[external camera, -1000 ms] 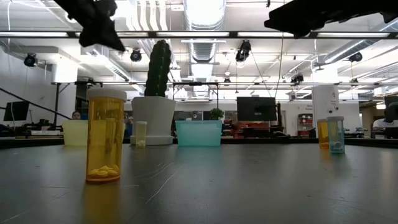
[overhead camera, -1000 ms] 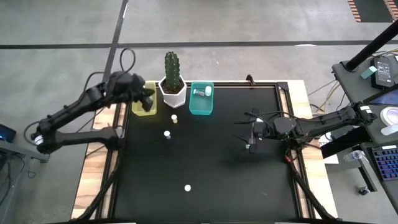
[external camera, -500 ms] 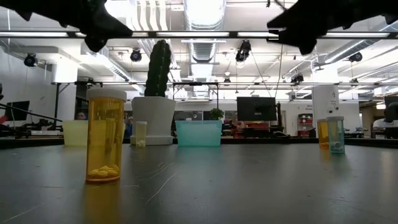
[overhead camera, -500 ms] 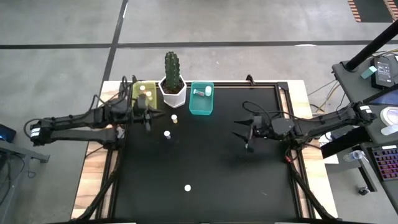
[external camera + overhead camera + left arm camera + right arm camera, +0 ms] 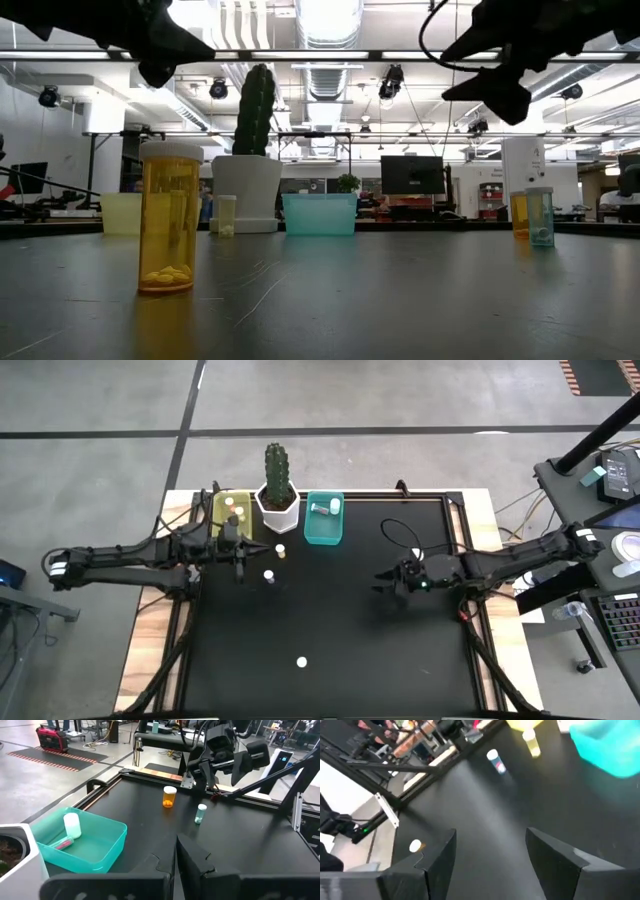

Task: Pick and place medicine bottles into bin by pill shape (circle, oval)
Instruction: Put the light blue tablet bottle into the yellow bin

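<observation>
Three small white-capped bottles stand on the black table: one (image 5: 281, 549) near the pot, one (image 5: 268, 575) beside it, and an orange one (image 5: 301, 661) near the front, large in the low view (image 5: 169, 217). Two more, orange (image 5: 169, 796) and clear (image 5: 201, 813), stand under my right arm. The yellow bin (image 5: 232, 512) and teal bin (image 5: 323, 520) each hold bottles. My left gripper (image 5: 240, 560) is shut and empty, above the table just in front of the yellow bin. My right gripper (image 5: 388, 582) is open and empty above the table's right half.
A white hexagonal pot with a cactus (image 5: 278, 500) stands between the two bins at the far edge. A raised black frame (image 5: 455, 510) rims the table. Cables loop over my right arm (image 5: 405, 535). Bare black surface lies across the middle and near part.
My left gripper has come away from above the yellow bin toward the table's near side and dropped lower, leaving the bin's bottles in sight. My right gripper has gone a little toward the table's left and near edge and tipped downward.
</observation>
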`<state>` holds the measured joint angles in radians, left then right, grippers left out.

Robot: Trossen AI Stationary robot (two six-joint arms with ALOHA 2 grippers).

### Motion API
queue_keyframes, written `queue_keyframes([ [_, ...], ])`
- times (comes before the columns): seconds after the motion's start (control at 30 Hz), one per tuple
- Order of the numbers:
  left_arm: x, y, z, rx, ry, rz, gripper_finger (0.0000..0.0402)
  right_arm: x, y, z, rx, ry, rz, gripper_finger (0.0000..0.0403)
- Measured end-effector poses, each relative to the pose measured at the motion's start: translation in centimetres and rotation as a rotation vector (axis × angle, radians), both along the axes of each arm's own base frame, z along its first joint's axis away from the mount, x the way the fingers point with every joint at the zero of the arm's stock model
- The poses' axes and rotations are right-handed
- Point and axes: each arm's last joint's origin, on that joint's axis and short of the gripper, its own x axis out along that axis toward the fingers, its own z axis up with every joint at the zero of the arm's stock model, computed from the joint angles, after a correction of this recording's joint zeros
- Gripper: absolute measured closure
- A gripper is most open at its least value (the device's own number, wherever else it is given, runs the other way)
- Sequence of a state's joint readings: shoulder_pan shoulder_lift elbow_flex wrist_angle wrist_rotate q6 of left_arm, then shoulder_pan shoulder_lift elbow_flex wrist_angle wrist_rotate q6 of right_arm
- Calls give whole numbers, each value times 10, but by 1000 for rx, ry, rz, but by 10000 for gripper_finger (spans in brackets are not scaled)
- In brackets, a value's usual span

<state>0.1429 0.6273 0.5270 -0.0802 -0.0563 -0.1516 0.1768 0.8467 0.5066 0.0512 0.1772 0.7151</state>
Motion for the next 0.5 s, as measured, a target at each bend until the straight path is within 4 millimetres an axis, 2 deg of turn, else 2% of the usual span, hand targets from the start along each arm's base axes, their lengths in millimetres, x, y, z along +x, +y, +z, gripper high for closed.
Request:
queue_keyframes([
  [0.17,1,0,0,0,3,0,402,-1,0,9,80,156,-52,172],
  [0.5,3,1,-1,4,10,1,402,-4,0,10,202,581,-234,172],
])
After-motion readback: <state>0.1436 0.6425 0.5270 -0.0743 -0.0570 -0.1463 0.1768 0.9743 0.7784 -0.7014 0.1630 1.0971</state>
